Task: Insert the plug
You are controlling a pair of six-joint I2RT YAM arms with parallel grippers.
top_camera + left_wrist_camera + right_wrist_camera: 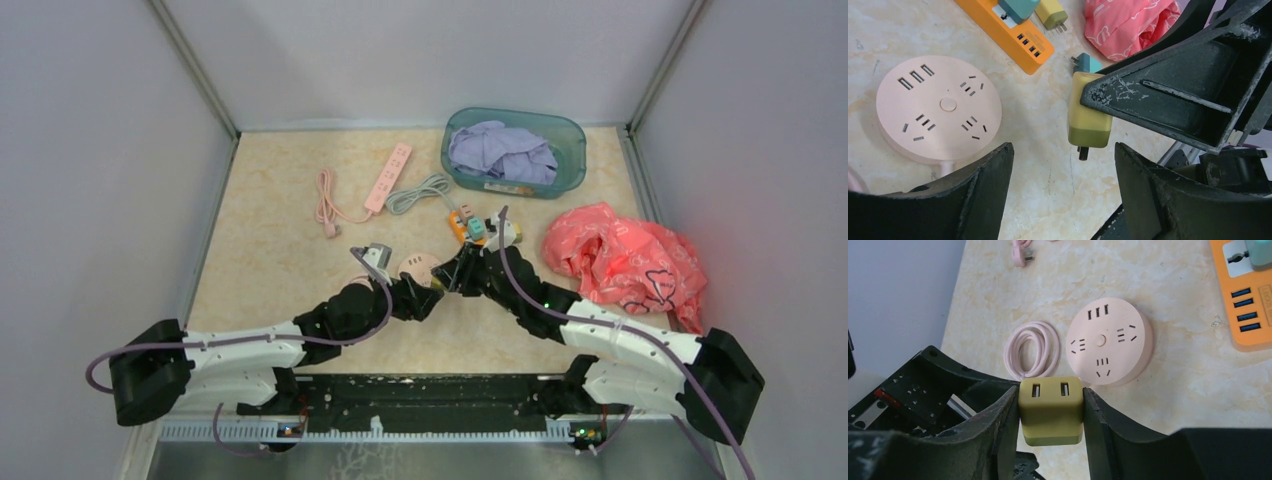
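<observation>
Plug (1051, 412): its long axis runs across the right gripper's (1050, 392) fingers. The face with two USB slots is turned back toward the right wrist camera. In the left wrist view a dark prong sticks out of the opposite end, aimed at the left gripper (1063, 150).

Look: a blocky, rounded charger body, pale yellow over most of its length with an olive band at the prong end.

Position: the right gripper is clamped on the plug's two flat sides near mid-table. The plug is just beside the round pink socket (1108, 342) and not in any of its outlets. The prong does not touch the table (1048, 200).

Arms: both reach in from the near corners and meet nose to nose at the centre. The left gripper is spread wide, nothing between its fingers, facing the plug's prong end.

Nearby: orange power strip (1013, 32) with a teal plug (1018, 7) seated in it, and a coiled pink cable (1032, 349) beside the socket.
</observation>
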